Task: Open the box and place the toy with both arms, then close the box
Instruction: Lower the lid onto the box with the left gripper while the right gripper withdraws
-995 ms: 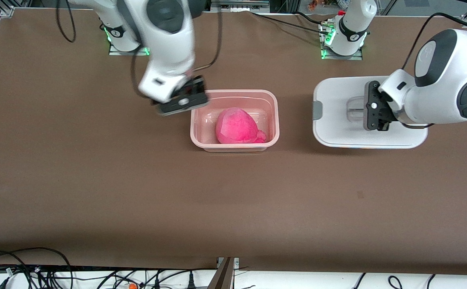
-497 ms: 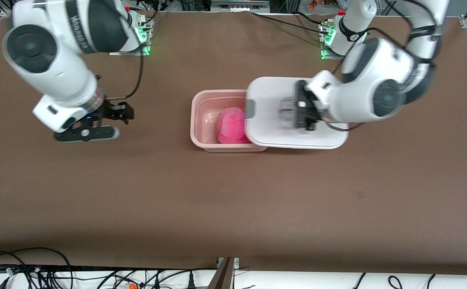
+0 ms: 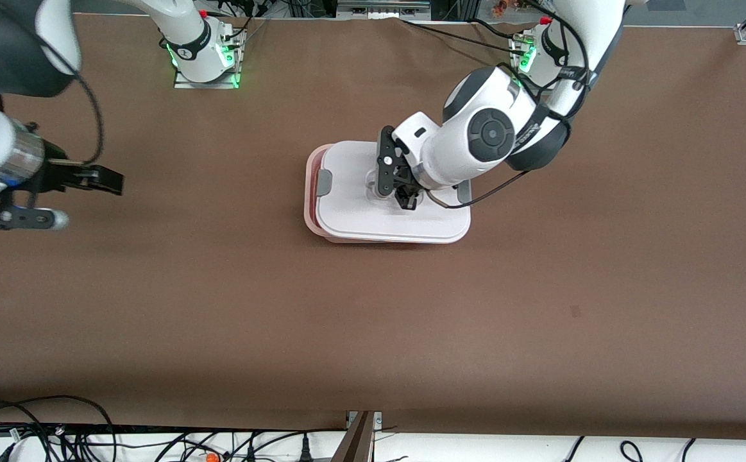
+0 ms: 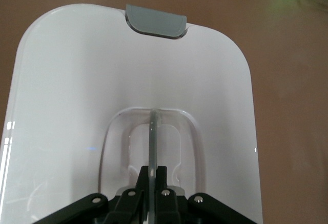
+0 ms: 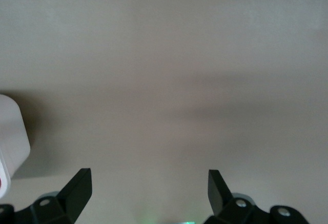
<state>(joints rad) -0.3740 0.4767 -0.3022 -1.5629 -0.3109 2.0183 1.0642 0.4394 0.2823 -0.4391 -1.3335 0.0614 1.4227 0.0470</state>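
One box [image 3: 385,221], left gripper [image 3: 390,181] pinching its lid handle [image 4: 152,131]; right gripper [image 5: 148,185] fingers wide.

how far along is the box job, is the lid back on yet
Nearly done. The white lid sits over the pink tub, hiding its contents. The left gripper is shut on the lid's clear handle. The right gripper hangs open over the table's right-arm end. Left: release; whether the grey clip is latched is unclear.
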